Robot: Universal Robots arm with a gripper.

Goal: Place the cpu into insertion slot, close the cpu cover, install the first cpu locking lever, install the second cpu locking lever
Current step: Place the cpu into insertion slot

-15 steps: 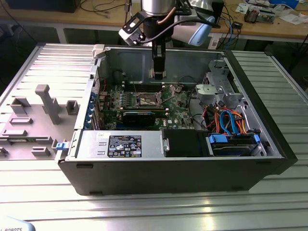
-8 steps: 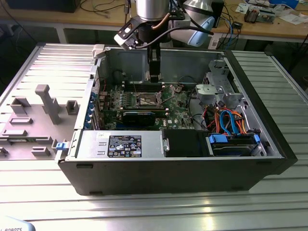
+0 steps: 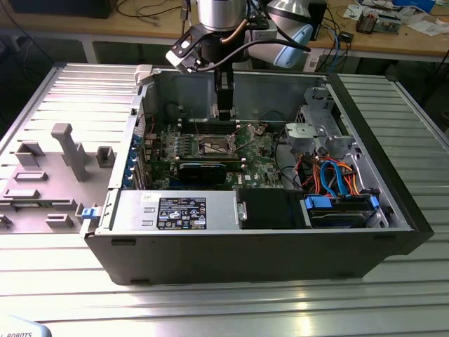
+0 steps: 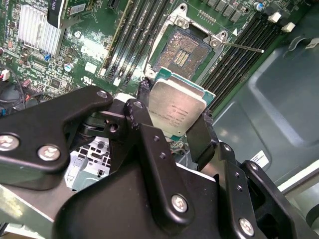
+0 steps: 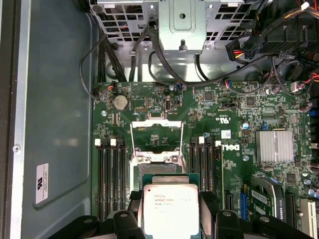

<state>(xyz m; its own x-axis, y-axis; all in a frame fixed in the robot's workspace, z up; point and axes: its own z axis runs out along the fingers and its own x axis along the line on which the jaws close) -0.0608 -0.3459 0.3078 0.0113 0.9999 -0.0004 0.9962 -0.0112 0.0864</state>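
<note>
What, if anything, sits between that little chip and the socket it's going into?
Nothing visible. The gripper holds the cpu a little apart from the insertion slot. The cpu cover is swung open, leaving the recess bare.

The ribbed grey metal worktop [image 3: 393,281] shines with reflected light toward six o'clock in the exterior view; at twelve o'clock stands a wooden bench [image 3: 140,31] carrying cables [image 3: 151,10].

Green motherboard [image 5: 234,107], silver heatsink [image 5: 274,147], blue cables [image 3: 340,173] inside case [image 3: 245,256]
</note>
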